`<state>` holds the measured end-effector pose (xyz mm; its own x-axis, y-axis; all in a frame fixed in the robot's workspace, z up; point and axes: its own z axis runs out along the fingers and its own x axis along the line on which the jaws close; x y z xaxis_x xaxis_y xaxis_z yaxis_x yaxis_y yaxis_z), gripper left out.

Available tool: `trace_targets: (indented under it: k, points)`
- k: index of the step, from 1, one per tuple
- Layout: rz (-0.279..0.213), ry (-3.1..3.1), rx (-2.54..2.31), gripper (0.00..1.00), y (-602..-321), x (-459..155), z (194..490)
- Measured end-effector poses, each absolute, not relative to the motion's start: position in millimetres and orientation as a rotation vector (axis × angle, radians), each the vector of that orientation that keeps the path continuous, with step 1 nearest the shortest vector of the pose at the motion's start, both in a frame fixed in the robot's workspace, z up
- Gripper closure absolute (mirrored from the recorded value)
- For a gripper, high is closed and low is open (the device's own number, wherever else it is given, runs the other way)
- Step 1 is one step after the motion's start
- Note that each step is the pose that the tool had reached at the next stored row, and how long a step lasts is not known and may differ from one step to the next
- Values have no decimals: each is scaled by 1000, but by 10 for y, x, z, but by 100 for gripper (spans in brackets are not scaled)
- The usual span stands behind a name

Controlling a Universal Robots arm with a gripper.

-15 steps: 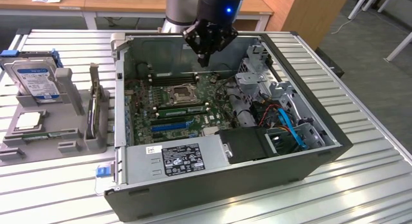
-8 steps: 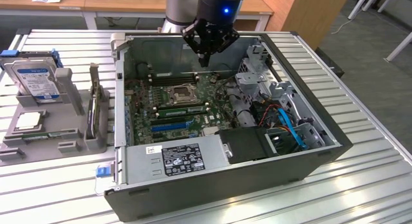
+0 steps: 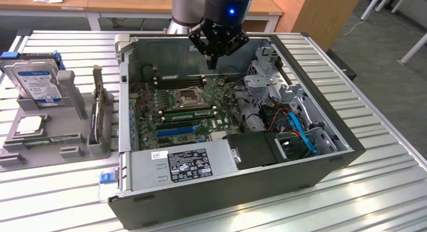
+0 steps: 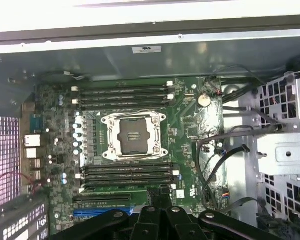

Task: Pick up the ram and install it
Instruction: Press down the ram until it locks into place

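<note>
A long, narrow green ram (image 3: 50,140) lies flat in the grey holder (image 3: 73,99) on the exterior view's left, outside the open computer case (image 3: 333,142). My gripper (image 3: 212,66) hangs above the far part of the motherboard, fingers pointing down and shut, with nothing between them. The wrist view looks straight down past the gripper (image 4: 159,212) onto the empty processor socket (image 4: 132,135) and the black memory slots (image 4: 125,175) on either side of it. A long green strip (image 3: 190,112) runs along the slots nearer the blue slot; I cannot tell whether it is a seated stick.
The holder also carries an upright hard drive (image 3: 37,82) and a square silver processor chip (image 3: 30,124). Inside the case are a blue expansion slot (image 3: 179,132), a power supply (image 3: 177,164), a metal drive cage (image 3: 267,82) and loose black cables (image 4: 220,150).
</note>
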<state>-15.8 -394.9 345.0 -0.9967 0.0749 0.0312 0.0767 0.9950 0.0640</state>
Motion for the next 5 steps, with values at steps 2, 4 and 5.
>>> trace_targets:
  k: [2, 4, 5]
  points:
    - [-102, -3109, -123, 89, -3947, -158, 3449]
    - [-102, -3109, -128, 89, -3946, -158, 3449]
    - [-102, -3109, -129, 89, -3946, -158, 3449]
